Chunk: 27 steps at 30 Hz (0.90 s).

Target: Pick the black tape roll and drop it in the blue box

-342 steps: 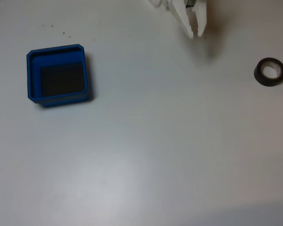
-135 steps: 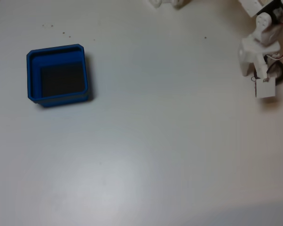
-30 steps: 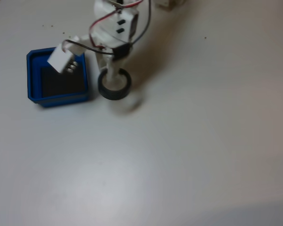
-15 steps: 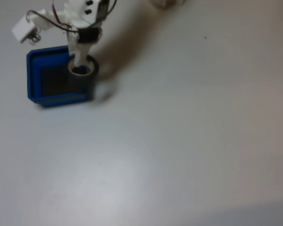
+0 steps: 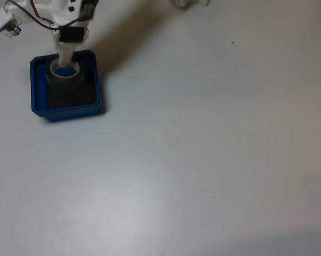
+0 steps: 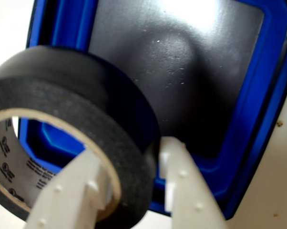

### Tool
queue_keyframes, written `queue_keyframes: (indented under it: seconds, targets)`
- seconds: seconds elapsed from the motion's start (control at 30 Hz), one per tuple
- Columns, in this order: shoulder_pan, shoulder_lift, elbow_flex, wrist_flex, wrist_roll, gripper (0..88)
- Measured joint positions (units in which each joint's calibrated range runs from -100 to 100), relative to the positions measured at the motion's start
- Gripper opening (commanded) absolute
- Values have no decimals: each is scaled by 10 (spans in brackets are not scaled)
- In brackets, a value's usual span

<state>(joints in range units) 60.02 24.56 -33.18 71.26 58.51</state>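
So my white plastic two-finger hand (image 6: pixel 134 186) is clamped on the small black ring of tape with the pale tan inner core (image 6: pixel 81 143). In the wrist view one finger (image 6: pixel 69 191) goes through the hole and presses on the inside of the core, the other (image 6: pixel 186 186) sits against the outer black face, so the wall of the ring is pinched between them. The core has some tiny printed text on it, too small to read.

The tape is up in the air above the square bright-blue plastic tray with low walls (image 6: pixel 258 105). Through the wrist view I see the stepped blue rim and the dark grey floor (image 6: pixel 181 62) below the roll, with a bright glare patch near the top edge.

In the fixed view my hand (image 5: pixel 64 63) comes down from the top left corner, and the tape (image 5: pixel 64 79) shows over the upper part of the tray (image 5: pixel 70 112), inside its outline. I can't tell from there how high it hangs over the floor. Red and black wires (image 5: pixel 38 22) loop off my white arm, and a small white block (image 5: pixel 3 24) sticks out to the left of it.

Everything sits on a plain white tabletop (image 5: pixel 203 160), which has a few small dark specks (image 5: pixel 233 42). My arm throws a shadow running up and to the right of the tray.
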Motion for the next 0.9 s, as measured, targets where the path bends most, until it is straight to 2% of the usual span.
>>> queue_keyframes:
  seconds: [0.9]
  targets:
    - [12, 82, -1, -22, 1, 16]
